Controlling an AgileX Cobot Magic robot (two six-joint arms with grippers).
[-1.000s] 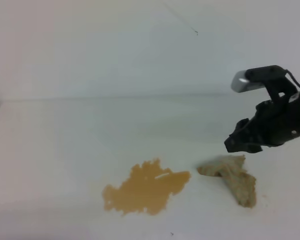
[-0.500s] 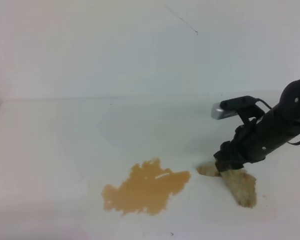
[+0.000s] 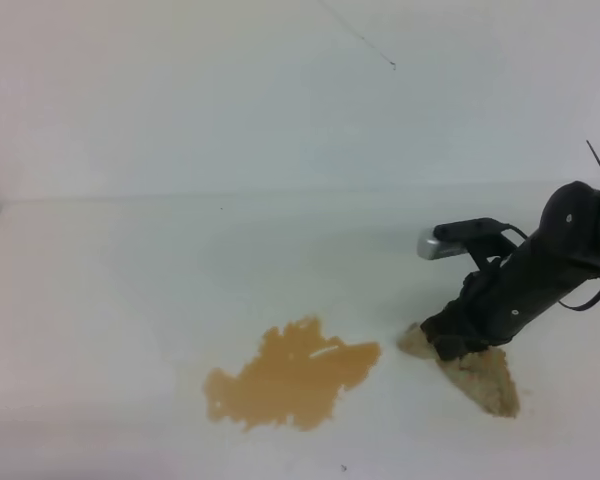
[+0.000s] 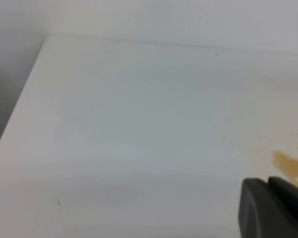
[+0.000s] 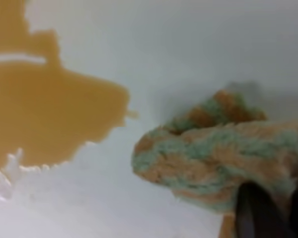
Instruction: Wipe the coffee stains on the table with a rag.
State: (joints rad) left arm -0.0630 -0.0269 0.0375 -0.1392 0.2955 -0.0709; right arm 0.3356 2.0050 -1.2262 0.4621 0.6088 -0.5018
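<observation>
No writing or labels show anywhere. The right gripper [image 3: 448, 342] presses down onto the rag [image 3: 480, 372], its jaws narrowed into the cloth, just right of the coffee stains [image 3: 290, 377] on the white table [image 3: 110, 300]. Only a dark tip of the left gripper [image 4: 273, 208] shows; its opening cannot be told. A pale wall [image 3: 180, 90] stands behind

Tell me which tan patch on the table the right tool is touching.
The rag, the lumpy cloth under the right tool, not the flat glossy coffee stains left of it.
</observation>
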